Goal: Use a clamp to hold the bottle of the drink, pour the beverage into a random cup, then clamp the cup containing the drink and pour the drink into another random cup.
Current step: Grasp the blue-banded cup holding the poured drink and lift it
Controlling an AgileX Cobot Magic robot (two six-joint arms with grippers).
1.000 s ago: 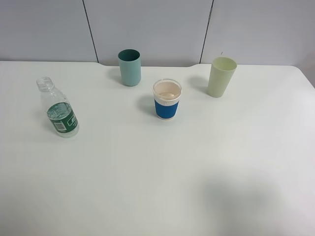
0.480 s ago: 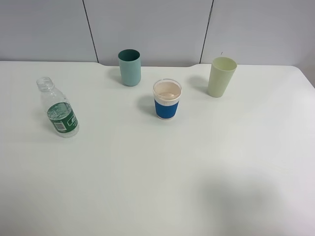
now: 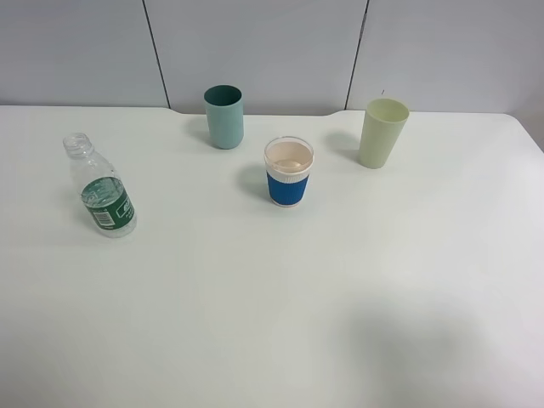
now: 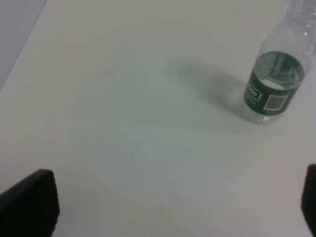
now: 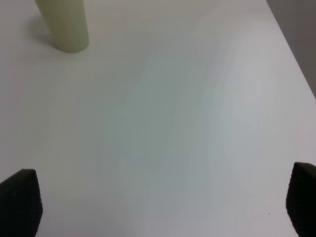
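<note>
Bottle [image 3: 100,191] untouched, you see. Nearest in, your left end effector [image 4: 170,207] hangs with its fingers spread wide and nothing between them, and your right end effector [image 5: 160,202] is just as wide. Out on the tabletop [image 3: 272,297] the bottle stands upright at the left. Further on, in the middle, sits the blue-sleeved cup [image 3: 289,174]. Farthest back stand the teal tumbler [image 3: 224,116] and, to the right, the pale green tumbler [image 3: 382,133].

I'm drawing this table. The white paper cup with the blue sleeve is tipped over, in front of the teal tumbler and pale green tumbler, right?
No. The white paper cup with the blue sleeve stands upright, as the exterior high view shows. It is in front of the teal tumbler and pale green tumbler.
</note>
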